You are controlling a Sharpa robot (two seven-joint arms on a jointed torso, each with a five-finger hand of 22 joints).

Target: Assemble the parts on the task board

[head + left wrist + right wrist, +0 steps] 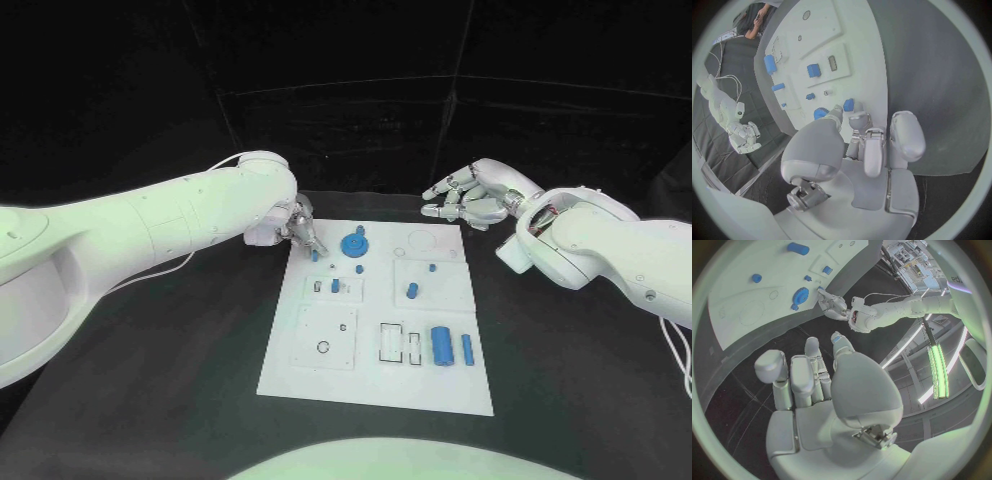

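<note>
the left hand (296,226) reaches in over the far left corner of the white board (378,385), its fingers (859,121) bent down and part open above a small blue peg (849,104), with a round blue gear (355,243) just beside them. the right hand (469,195) hovers off the board's far right corner, above the black table (577,360), fingers loosely curled and apart, holding nothing. other blue pieces (443,346) lie on the board well toward the near side from both hands.

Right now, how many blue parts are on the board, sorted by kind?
Round blue disc: 1
Large blue block: 1
Blue cylinder: 1
Small blue pieces: 6, as far as I can make out
Total: 9
</note>
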